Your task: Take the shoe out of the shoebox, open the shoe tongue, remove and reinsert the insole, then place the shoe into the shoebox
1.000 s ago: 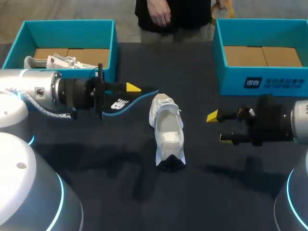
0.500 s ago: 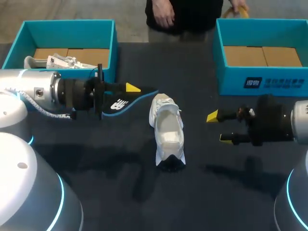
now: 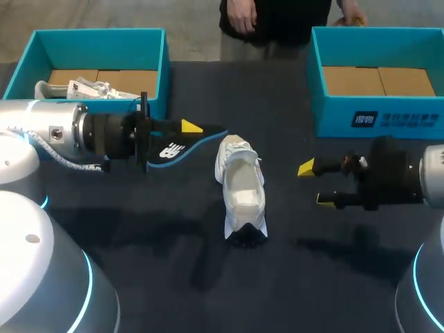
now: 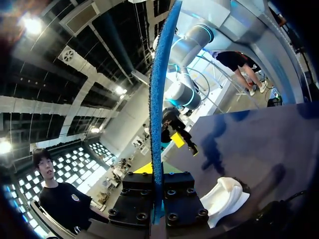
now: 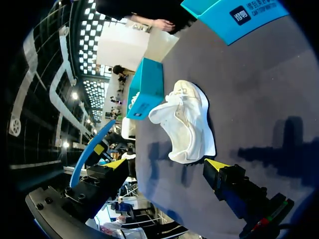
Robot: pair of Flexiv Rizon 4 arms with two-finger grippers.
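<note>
A white shoe [image 3: 241,189] lies on the dark table near the middle, its opening up and its toe toward the back edge. My left gripper [image 3: 187,132] hovers just left of it, shut on a blue and black insole [image 3: 173,147] that sticks out toward the shoe. In the left wrist view the insole [image 4: 159,99] stands edge-on, clamped in the gripper [image 4: 157,175], with the shoe [image 4: 227,195] lying beside it. My right gripper [image 3: 313,184] is open to the right of the shoe, nothing between its fingers. Seen from the right wrist, the shoe [image 5: 187,124] lies ahead of the open gripper [image 5: 167,167].
A teal shoebox [image 3: 154,43] at the back left holds another white shoe [image 3: 78,89]. A second teal shoebox [image 3: 316,83] stands at the back right, showing only its cardboard floor. Bare table lies in front of the shoe.
</note>
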